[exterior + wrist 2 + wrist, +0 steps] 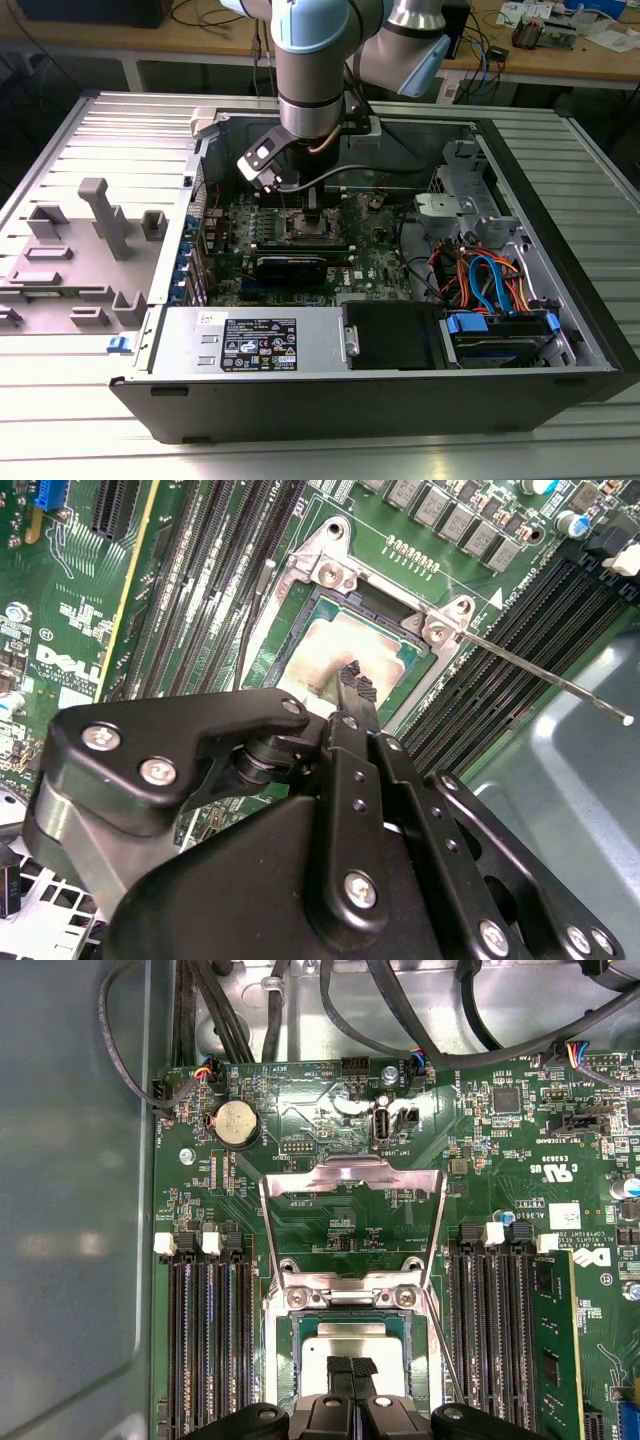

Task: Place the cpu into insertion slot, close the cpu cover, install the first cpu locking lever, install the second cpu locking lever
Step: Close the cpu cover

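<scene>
With fingertips together, the end effector (351, 1365) sits over the cpu (318, 1358), which lies in the insertion slot (350, 1322) with the cpu cover (350, 1172) raised. An off-centre push could tilt the chip and bend socket pins. In the exterior view the open computer case (400, 405) lies mid-frame on a ribbed metal worktop (60, 400), with a wooden worktop (590, 62) along the top edge.

Pale blue arm (315, 60) reaching straight down from above, wrist vertical, black claw (350, 1367) pointing down — its two fingertips (357, 687) pressed together
</scene>
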Robot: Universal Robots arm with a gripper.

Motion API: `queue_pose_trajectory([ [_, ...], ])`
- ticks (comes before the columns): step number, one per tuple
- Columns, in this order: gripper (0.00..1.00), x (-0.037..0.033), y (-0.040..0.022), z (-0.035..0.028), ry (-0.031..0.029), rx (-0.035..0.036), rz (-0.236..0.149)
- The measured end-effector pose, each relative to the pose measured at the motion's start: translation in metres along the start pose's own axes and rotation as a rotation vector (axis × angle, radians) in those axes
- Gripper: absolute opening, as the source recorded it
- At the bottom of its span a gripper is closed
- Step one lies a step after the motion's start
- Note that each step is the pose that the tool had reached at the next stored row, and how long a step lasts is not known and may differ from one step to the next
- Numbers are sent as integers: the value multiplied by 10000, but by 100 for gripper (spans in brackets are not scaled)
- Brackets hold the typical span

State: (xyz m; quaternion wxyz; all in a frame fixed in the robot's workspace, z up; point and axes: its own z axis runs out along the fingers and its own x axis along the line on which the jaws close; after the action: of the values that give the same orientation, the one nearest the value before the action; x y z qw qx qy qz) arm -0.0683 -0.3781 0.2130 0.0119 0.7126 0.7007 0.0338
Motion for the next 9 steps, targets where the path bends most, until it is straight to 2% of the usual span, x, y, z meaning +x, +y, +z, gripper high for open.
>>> queue_pose_trajectory([
  [5, 11, 0, 2, 0, 0, 4, 0],
  [6, 11, 0, 4, 1, 1, 24, -1],
  [8, 11, 0, 4, 0, -2, 126, 4],
  [9, 11, 0, 4, 0, -3, 135, 4],
])
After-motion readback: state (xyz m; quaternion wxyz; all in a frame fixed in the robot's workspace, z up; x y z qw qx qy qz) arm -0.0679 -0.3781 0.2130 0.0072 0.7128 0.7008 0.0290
